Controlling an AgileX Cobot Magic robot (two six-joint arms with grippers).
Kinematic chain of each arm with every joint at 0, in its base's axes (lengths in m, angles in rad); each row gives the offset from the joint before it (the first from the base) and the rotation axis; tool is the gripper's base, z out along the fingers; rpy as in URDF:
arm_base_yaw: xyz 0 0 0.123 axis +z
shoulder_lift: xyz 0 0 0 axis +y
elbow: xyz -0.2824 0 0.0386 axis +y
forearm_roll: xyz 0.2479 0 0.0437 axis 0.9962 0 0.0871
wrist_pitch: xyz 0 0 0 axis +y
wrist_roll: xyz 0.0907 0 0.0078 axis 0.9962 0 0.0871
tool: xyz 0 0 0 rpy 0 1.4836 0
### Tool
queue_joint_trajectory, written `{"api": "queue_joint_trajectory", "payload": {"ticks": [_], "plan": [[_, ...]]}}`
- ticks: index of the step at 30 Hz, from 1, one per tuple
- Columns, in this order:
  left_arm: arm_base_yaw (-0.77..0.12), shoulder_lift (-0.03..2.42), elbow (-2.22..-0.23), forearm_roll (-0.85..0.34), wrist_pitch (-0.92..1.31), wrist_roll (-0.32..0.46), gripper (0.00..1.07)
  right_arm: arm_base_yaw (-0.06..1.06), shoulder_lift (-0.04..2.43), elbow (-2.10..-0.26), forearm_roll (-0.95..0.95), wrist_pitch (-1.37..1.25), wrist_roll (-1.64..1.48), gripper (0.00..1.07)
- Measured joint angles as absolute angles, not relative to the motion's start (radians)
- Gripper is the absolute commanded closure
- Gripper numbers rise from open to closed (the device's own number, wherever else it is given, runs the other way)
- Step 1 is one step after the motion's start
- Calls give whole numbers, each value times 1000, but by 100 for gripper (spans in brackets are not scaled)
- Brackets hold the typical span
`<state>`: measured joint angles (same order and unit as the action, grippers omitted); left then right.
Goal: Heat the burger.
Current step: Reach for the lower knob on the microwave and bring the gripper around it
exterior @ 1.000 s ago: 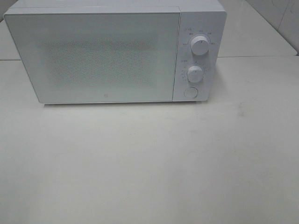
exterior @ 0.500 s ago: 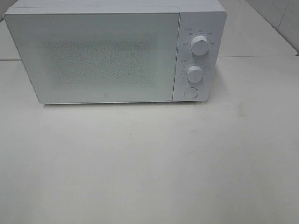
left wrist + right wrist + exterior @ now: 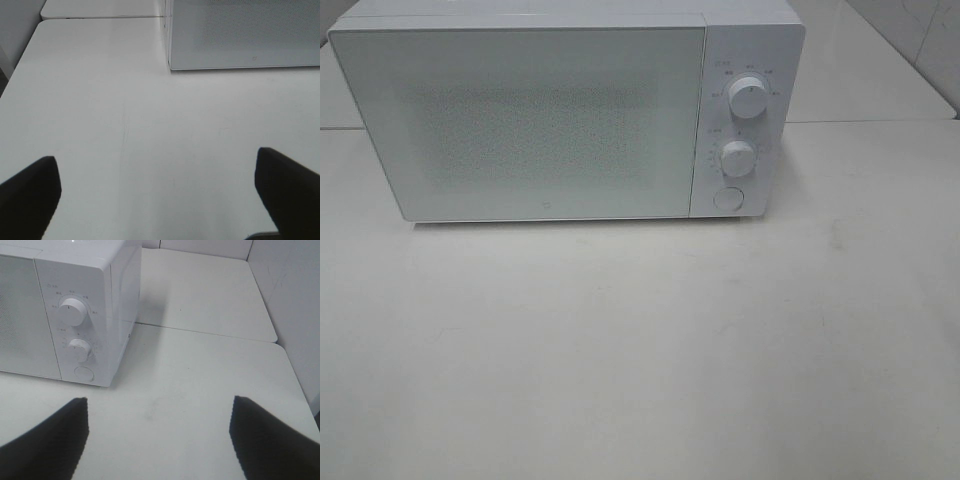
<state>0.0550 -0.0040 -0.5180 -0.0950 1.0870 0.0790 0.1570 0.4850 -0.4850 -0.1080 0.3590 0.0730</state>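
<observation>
a broad stretch of white table (image 3: pixel 640 350) runs in front of the microwave (image 3: pixel 540 120), whose door is shut. a wall (image 3: pixel 295 305) edges the table on my right side. i can't read the print around the two knobs (image 3: pixel 748 97). left gripper (image 3: pixel 157 170) and right gripper (image 3: pixel 160 410) both gape wide, holding nothing. i cannot tell where the burger is.

A white microwave (image 3: pixel 550 120) is seen standing at the back of a pale desk (image 3: pixel 640 350). Its door (image 3: pixel 530 125) is shut, and a speckled window is set into it. On the panel to the right of the door, two round knobs are mounted one above the other: the upper knob (image 3: pixel 750 97) and the lower knob (image 3: pixel 738 158). A round button (image 3: pixel 727 198) is placed just below them.
</observation>
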Motion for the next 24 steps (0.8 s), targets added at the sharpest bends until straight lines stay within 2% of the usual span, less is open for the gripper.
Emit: {"api": "queue_joint_trajectory", "payload": {"ticks": [24], "plan": [[55, -4, -518, -95, 1087, 79, 9, 157, 898, -485, -109, -89, 74, 31]]}}
